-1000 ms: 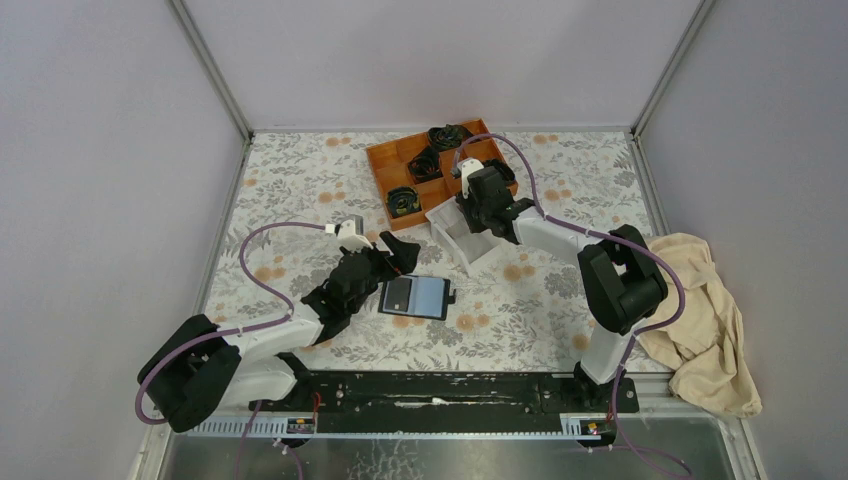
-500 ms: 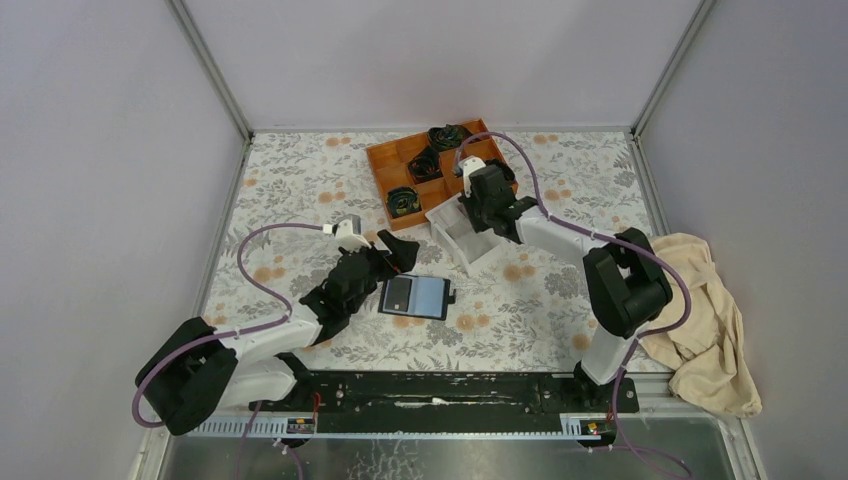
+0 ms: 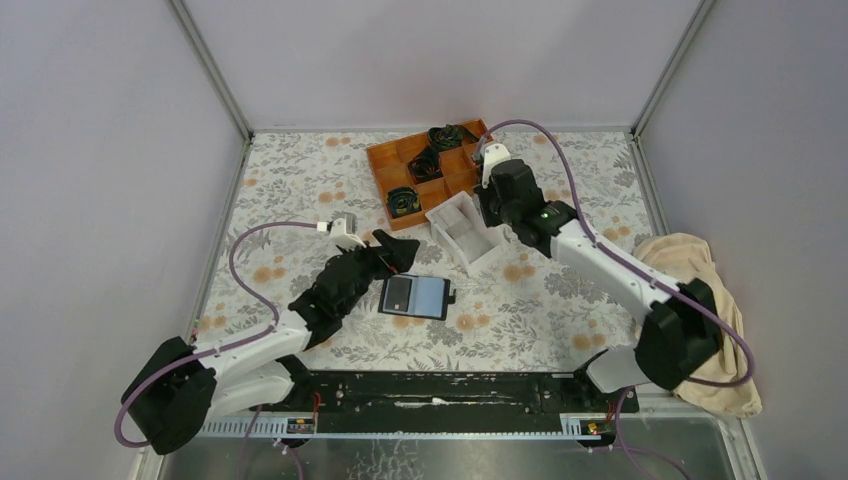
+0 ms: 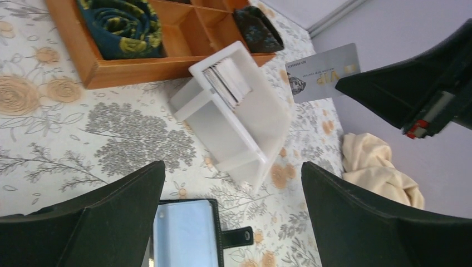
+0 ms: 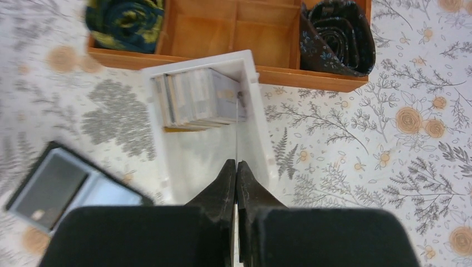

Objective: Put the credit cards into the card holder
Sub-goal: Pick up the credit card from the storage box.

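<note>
Just over the white box (image 3: pixel 447 212), the right gripper (image 5: pixel 236 172) is pinching one card (image 4: pixel 323 72) by its edge. It looks light, stiff and slick, so I'd keep the grip near one end. The other cards (image 5: pixel 192 97) sit in the box, and the card holder (image 3: pixel 415 296) lies open beside the spread left gripper (image 4: pixel 232 167).

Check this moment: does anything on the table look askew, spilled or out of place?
Nothing is spilled or damaged. The white box sits skewed beside the orange tray, and a crumpled beige cloth lies at the table's right edge, apart from the work. The right gripper pinches one credit card, as the task needs.
</note>
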`<act>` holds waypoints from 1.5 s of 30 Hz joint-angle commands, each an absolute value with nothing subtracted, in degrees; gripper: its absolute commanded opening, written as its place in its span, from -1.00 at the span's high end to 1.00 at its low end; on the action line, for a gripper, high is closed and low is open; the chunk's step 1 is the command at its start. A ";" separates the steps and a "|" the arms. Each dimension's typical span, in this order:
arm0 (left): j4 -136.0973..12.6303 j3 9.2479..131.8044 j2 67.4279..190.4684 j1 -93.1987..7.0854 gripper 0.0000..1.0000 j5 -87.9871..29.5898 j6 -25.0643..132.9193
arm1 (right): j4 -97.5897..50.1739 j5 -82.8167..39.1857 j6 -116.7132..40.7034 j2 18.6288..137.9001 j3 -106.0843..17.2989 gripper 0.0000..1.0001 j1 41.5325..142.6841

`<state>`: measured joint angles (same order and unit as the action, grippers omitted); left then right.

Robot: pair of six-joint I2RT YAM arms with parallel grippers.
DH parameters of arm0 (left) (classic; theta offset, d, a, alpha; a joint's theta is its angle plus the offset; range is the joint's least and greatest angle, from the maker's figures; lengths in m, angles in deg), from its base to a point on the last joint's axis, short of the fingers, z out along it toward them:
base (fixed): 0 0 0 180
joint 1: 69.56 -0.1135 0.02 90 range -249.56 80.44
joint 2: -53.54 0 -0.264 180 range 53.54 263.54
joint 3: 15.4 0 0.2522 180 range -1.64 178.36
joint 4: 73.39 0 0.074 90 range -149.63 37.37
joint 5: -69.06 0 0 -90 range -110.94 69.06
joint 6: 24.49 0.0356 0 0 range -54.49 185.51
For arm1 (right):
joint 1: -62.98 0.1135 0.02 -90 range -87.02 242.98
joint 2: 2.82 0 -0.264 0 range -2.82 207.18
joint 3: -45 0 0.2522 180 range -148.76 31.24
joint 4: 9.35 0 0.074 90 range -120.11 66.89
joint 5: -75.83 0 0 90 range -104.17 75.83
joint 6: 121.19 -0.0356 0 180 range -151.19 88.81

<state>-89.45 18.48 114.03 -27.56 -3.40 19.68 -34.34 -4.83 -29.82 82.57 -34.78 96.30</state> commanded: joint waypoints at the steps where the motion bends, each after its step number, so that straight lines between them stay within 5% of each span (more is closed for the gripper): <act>1: -94.70 16.45 111.02 -27.54 -1.00 -10.11 21.72 | -39.01 -5.60 -35.29 73.92 -32.54 1.00 99.52; 15: -94.15 18.51 104.44 -27.06 -0.95 -26.55 26.23 | -45.60 -24.25 -48.64 53.67 -22.31 1.00 103.59; 45: -96.28 24.13 116.98 -27.08 -0.81 -49.51 34.66 | -33.90 -46.09 -57.18 56.46 -16.06 1.00 103.59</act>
<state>-91.97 24.60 117.55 -27.16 -46.24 33.93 -38.51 -42.84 -55.64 56.58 -16.02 103.34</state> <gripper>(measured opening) 0.911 0.018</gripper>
